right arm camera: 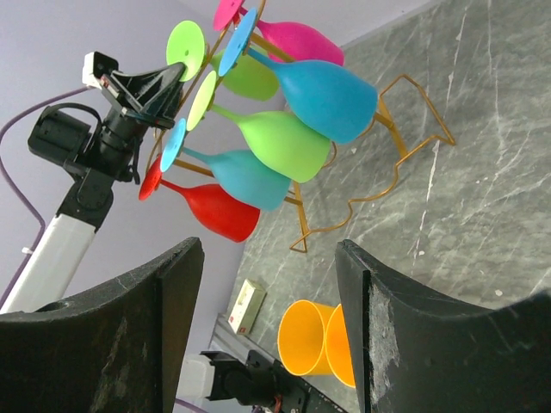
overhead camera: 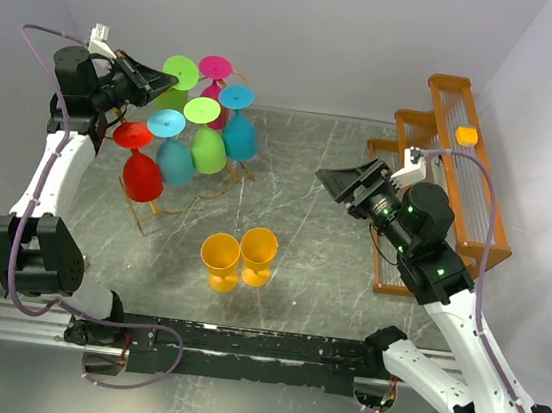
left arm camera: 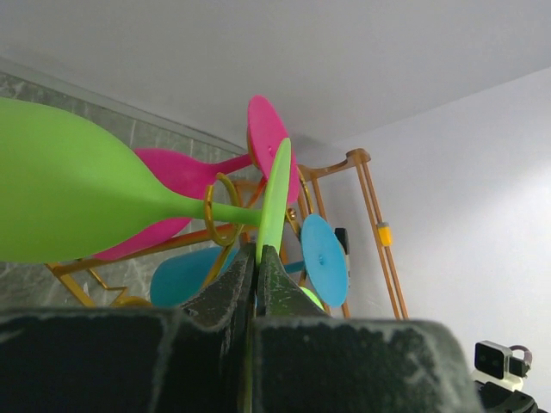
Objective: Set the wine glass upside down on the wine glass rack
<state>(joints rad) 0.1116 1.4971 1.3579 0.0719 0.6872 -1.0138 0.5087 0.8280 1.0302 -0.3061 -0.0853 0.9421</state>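
**Seating green wine glass on the rack, left gripper on its foot**

Pinches the thin rim of the green wine glass foot with the left gripper, jaws closed flat on the disc edge. Grips there probably because the foot is the one part clear of the wires. Shows the glass tipped over with its stem through a gold loop of the wine glass rack, bowl on one side and foot on the other, so the loop can catch the foot and let the bowl hang mouth down. Cannot tell from the wrist view whether the foot already bears on the wire or rides on the grip.

Puts the glass at the far left of the table, on the rack's far side, just beside the pink glass and near the blue glass.

Judged step: final seating, release not yet done. Calls next for a gentle opening and a straight back-out. Risks otherwise dragging the foot off the loop or knocking the neighbours.

Leaves the right gripper spread wide and empty, hovering above mid-table, well apart from the rack and pointed toward it. Likely parked out of the way.

Notes two orange glasses upright near the front edge, side by side, possibly next to hang. Notes the wooden rack at the right.
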